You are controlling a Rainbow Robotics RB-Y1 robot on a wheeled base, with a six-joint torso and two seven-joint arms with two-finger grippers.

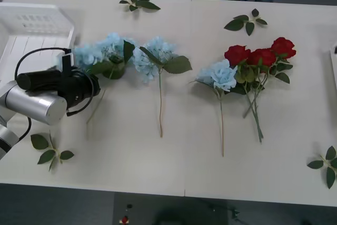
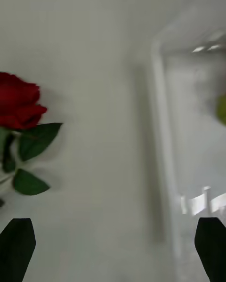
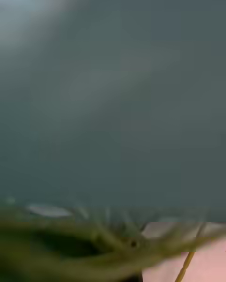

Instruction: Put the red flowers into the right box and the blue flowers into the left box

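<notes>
Nearest the robot, loose leaf sprigs lie at the table's front corners, one at the left point(image 1: 50, 151) and one at the right point(image 1: 326, 164). Just beyond the left sprig, the left arm reaches across to the leftmost blue flowers point(image 1: 100, 51); the left gripper point(image 1: 93, 84) is down among their leaves and stem, and I cannot tell whether its fingers have closed on anything. In the right wrist view the right gripper point(image 2: 113, 249) hangs with its black fingers spread wide and empty, between a red rose point(image 2: 19, 100) and the clear rim of the right box point(image 2: 162, 136).

By the look of it, sorting has barely begun: four blue heads, counting the middle one point(image 1: 154, 56) and the one point(image 1: 220, 73) lying against the red flowers point(image 1: 260, 55), and all three roses are on the table. The left box point(image 1: 31, 30) appears empty. That stray blue head's stem crosses close to the rose stems, so it may tangle. Two more sprigs point(image 1: 138, 3) point(image 1: 246, 22) lie farther back.
</notes>
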